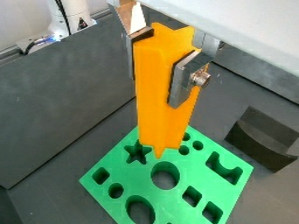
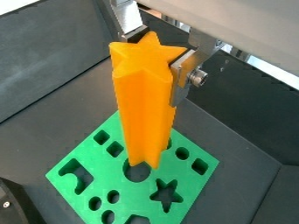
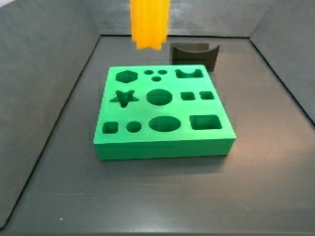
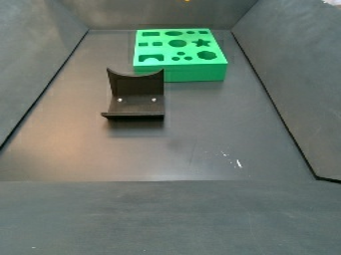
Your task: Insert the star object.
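The star object is a long orange bar with a star-shaped end, also in the other wrist view. My gripper is shut on its upper part and holds it upright, one silver finger on each side. The green block with shaped holes lies below. The bar's lower end hangs above the block, close to the star hole. In a side view the bar hangs above the block's far edge, with the gripper out of frame.
The dark fixture stands just behind the green block and shows beside it in a wrist view. In a side view the fixture stands in front of the block. Dark walls ring the grey floor.
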Available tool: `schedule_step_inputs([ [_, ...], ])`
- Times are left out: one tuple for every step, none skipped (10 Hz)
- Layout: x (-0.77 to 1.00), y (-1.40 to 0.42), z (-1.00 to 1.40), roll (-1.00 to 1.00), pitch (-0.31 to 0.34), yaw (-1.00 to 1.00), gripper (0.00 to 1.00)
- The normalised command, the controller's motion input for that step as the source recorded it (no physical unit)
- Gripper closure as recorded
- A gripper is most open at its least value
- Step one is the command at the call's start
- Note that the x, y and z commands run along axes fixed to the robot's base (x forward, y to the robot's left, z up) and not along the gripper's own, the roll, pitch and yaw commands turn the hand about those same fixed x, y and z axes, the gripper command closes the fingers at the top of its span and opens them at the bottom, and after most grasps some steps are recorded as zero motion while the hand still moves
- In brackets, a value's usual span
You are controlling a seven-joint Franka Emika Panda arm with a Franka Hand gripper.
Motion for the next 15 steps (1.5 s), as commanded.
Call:
schedule_step_inputs([
  [-0.21, 0.0, -0.44, 0.06, 0.0, 0.0, 1.0],
  [-0.24, 0.0, -0.68, 0.05, 0.0, 0.0, 1.0],
  [-0.27, 0.0, -0.68, 0.0, 0.0, 0.0, 1.0],
  [-0.3, 0.0, -0.57, -0.05, -0.009, 0.0, 1.0],
  [-0.31, 0.0, -0.54, -0.1, -0.019, -0.02, 1.0],
  [-0.33, 0.0, -0.53, -0.07, -0.076, -0.16, 1.0],
  [-0.23, 0.0, -0.48, -0.03, -0.061, -0.29, 1.0],
  [-0.23, 0.0, -0.46, -0.03, -0.059, -0.27, 1.0],
  [-0.23, 0.0, -0.42, -0.02, -0.06, -0.24, 1.0],
  [-0.21, 0.0, -0.35, 0.0, -0.021, -0.22, 1.0],
  [-0.2, 0.0, -0.32, 0.0, -0.01, -0.16, 1.0],
  [-0.19, 0.0, -0.31, 0.0, -0.014, -0.08, 1.0],
  [-0.09, 0.0, -0.31, 0.0, -0.009, -0.1, 1.0],
  [0.0, -0.03, -0.26, 0.0, 0.0, -0.25, 1.0],
  [0.0, -0.07, -0.24, 0.0, 0.0, -0.36, 1.0],
])
